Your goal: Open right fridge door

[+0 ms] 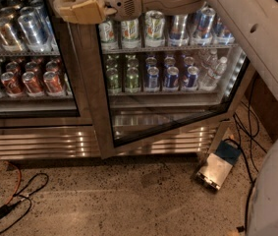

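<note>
right fridge door (173,102) ajar, its left edge swung out from the cooler (40,141). gripper (79,6) at door's upper left edge; grip cannot be told. opening step underway; next calls for a wider outward swing.

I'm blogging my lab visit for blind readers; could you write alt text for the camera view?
A robot's tan gripper sits at the upper left edge of the right fridge door, which stands partly open in front of shelves of cans.
</note>
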{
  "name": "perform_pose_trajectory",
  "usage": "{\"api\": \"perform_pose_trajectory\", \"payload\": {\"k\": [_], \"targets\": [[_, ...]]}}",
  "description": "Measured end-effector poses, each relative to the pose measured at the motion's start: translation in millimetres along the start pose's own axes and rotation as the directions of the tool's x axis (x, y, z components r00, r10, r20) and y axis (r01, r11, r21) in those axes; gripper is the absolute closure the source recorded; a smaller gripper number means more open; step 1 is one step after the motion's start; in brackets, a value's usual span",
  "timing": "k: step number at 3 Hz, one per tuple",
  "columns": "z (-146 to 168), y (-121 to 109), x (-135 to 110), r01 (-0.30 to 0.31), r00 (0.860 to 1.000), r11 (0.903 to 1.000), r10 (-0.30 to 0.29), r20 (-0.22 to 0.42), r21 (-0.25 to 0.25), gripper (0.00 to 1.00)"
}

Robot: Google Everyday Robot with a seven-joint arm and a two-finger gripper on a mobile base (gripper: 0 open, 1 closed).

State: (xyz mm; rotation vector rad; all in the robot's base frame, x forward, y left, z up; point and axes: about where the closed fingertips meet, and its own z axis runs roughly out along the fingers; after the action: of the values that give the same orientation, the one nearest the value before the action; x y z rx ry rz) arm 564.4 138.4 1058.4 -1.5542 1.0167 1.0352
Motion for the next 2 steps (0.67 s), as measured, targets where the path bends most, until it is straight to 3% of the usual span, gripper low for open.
{"api": "perform_pose_trajectory", "payload": {"k": [2], "targets": [[3.3, -2.3, -1.0, 0.002, 1.000, 1.0000, -0.002, 0.000, -0.004, 0.58]]}}
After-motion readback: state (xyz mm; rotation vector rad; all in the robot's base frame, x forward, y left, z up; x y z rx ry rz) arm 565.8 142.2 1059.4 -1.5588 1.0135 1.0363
